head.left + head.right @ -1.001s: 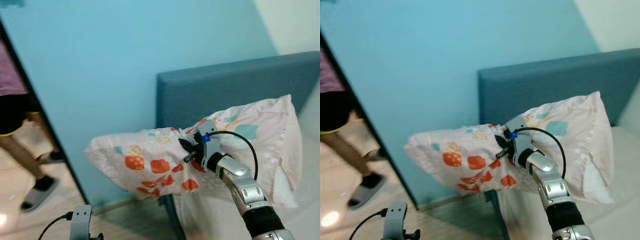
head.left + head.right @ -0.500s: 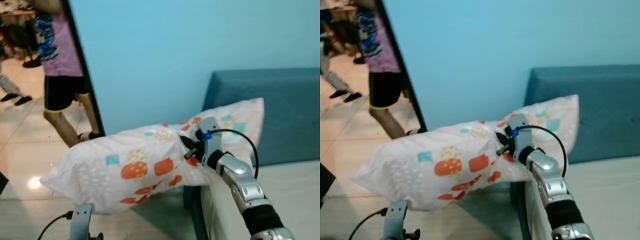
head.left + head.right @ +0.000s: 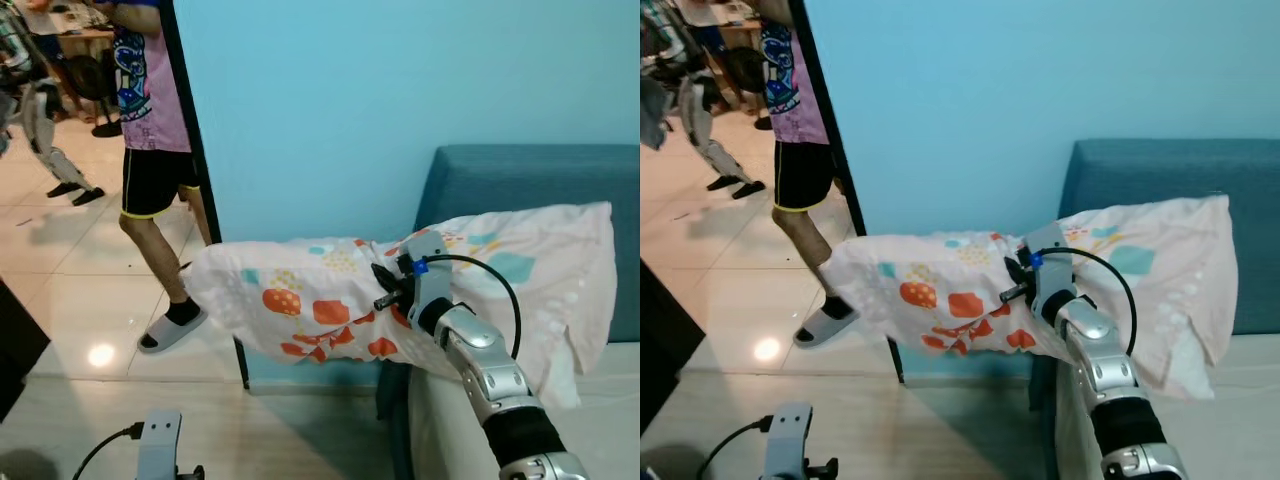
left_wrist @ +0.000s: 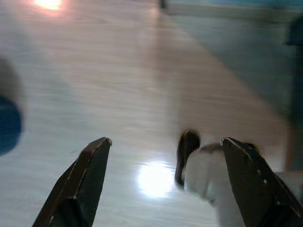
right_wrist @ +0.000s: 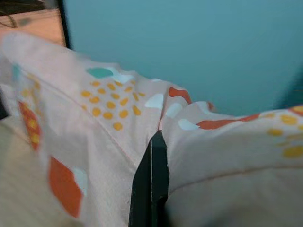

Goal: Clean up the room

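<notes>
A pale pink pillow (image 3: 300, 305) with orange, yellow and teal patches hangs in the air, stretched from beside the doorway to the bed's headboard. My right gripper (image 3: 383, 287) is shut on a fold of it near its middle; the wrist view shows the black fingers (image 5: 152, 182) pinched together in the pillow (image 5: 94, 137) cloth. My left gripper (image 4: 163, 156) is open, low over the pale floor, with nothing between its fingers; its wrist (image 3: 158, 440) shows at the lower left.
A bed with a teal headboard (image 3: 520, 185) and pale mattress (image 3: 600, 430) stands at the right against a light blue wall (image 3: 350, 100). A person (image 3: 150, 120) in a purple shirt, black shorts and slippers stands in the doorway at the left. The tiled floor (image 3: 80, 340) is glossy.
The camera has swung, so the doorway and person now show more fully at the left. The pillow stays in my right gripper; its free end has lifted and sits higher than half a second ago.
</notes>
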You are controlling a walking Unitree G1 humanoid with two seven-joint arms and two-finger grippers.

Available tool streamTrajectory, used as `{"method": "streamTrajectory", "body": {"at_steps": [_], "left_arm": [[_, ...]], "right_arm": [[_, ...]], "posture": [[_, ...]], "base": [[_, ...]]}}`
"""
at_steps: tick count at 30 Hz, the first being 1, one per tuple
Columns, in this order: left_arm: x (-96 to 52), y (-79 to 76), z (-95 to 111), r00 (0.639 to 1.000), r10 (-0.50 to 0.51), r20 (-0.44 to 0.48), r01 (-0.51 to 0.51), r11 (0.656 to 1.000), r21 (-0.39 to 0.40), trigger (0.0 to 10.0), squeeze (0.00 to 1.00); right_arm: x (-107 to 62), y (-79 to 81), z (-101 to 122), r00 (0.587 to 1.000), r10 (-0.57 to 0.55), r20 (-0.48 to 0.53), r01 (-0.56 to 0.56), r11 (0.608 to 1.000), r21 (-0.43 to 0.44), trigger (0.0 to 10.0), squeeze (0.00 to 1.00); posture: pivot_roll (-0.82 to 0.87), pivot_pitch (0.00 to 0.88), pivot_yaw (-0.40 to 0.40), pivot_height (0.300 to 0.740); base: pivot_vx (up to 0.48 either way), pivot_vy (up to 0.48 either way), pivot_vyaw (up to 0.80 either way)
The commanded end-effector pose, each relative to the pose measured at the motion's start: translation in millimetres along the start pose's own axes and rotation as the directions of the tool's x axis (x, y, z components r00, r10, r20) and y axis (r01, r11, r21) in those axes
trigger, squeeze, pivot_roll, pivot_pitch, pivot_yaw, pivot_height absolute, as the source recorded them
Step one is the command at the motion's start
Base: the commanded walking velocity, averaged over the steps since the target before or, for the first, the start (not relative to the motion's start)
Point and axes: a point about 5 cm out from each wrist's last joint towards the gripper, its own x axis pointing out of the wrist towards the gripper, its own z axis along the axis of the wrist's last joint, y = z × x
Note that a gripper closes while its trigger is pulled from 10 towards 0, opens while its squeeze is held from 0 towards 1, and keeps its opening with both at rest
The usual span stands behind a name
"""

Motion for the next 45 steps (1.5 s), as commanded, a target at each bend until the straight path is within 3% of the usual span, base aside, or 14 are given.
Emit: {"method": "streamTrajectory", "body": {"at_steps": [1,8,45], "left_arm": [[0.5,1.3,3.0,1.0,0.011,0.008,-0.011,1.0,0.015,10.0,0.0],[0.7,0.6,4.5,1.0,-0.003,0.011,0.002,0.999,0.042,10.0,0.0],[0.6,-2.5,2.8,1.0,-0.013,0.007,0.012,0.998,0.064,10.0,0.0]], "right_arm": [[2.7,-0.7,14.8,0.997,-0.002,0.076,0.004,1.0,-0.024,10.0,0.0],[2.5,0.0,14.1,0.997,0.0,0.075,0.001,1.0,-0.024,10.0,0.0],[-1.5,0.3,12.8,0.997,0.03,0.076,-0.028,0.999,-0.024,10.0,0.0]], "posture": [[0.02,0.0,-0.018,0.74],[0.01,0.0,-0.017,0.74],[0.01,0.0,-0.014,0.74]], "base": [[0.0,0.0,0.0],[0.0,0.0,0.0],[0.272,0.0,0.0]]}}
